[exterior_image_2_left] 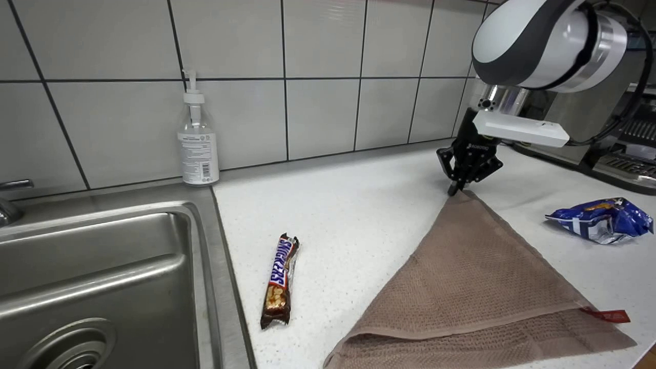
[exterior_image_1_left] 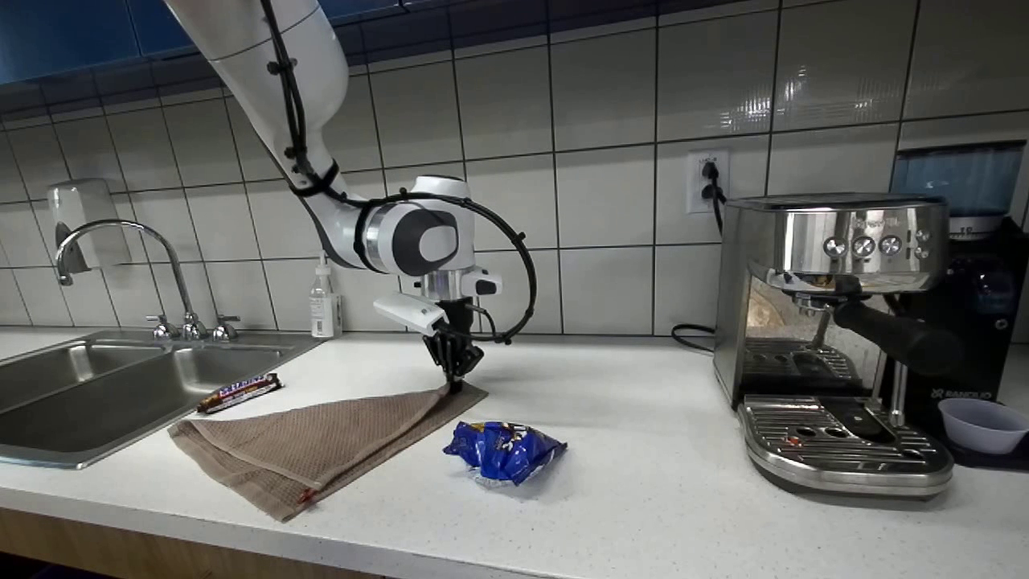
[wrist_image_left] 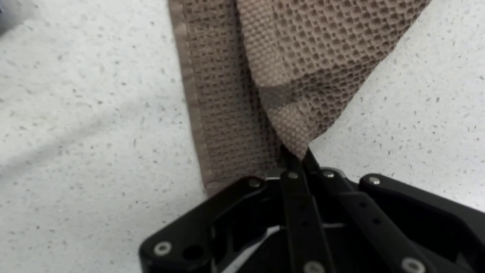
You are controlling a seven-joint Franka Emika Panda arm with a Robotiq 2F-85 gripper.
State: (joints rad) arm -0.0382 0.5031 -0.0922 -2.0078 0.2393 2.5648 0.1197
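Brown waffle-weave towel (exterior_image_2_left: 471, 271), folded, lies on the counter (exterior_image_2_left: 333, 220) at 4 o'clock of an exterior view; the narrow tip at its 12 o'clock there is clamped in the claw (wrist_image_left: 300, 155). In the wrist view the fingertips press together around the upper layer's point; whether the lower layer, showing toward 10 o'clock of that grip, is caught too, I cannot tell. A corner seems a sensible hold: thin and narrow, it suits slim fingertips, and the claw points almost straight down, likely to reach cloth lying flat.

Around the towel in an exterior view, a Snickers bar (exterior_image_2_left: 279, 279) sits at 9 o'clock, between it and the sink (exterior_image_2_left: 211, 246), and a crumpled blue packet (exterior_image_2_left: 605, 220) at 2 o'clock, both apart from the cloth, perhaps to give it room. A pump bottle (exterior_image_2_left: 198, 143) stands at 10 o'clock beside the sink, presumably handy for washing hands. An espresso machine (exterior_image_1_left: 804, 318) and coffee grinder (exterior_image_1_left: 985, 354) stand together at 3 o'clock of an exterior view, probably keeping coffee-making in one place.

"SNICKERS" is plain on the bar; the claw seems to carry "ROBOTIQ", and the grinder's front what looks like "RANCILIO". The red tag (exterior_image_2_left: 607, 315) at the towel's 3 o'clock, the packet's print and the bottle's label are too blurred to read.
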